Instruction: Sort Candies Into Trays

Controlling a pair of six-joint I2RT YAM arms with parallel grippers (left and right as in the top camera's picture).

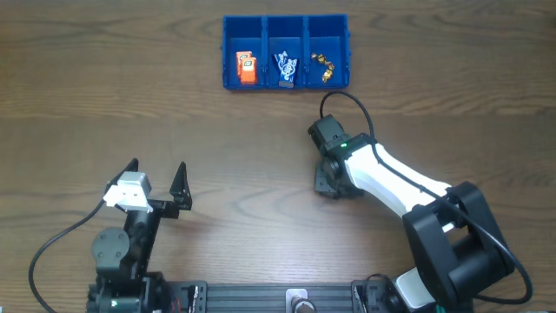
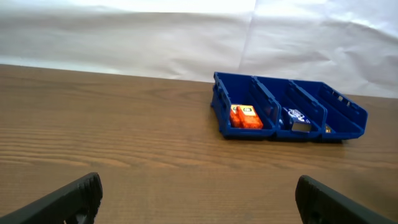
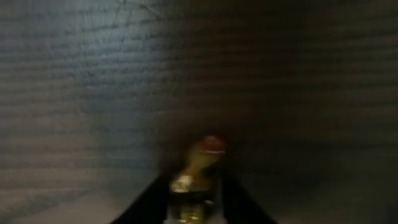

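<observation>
At the near left of the wooden desk, the left end effector hangs above the surface with its two dark fingers spread wide and nothing between them. It points toward the far side, and its wrist view looks across bare wood at the tray.

The blue tray sits at the far edge of the desk, a little right of the middle, and is split into three compartments side by side. The left compartment holds orange candies, the middle one holds blue-and-white candies, and the right one holds gold candies.

Right of centre, nearer than the tray and well apart from it, the right end effector is down low at the desk with the white arm sloping back to its base at the near right. In its wrist view the fingers are closed in on a single gold candy, pinching it just over the wood grain.
</observation>
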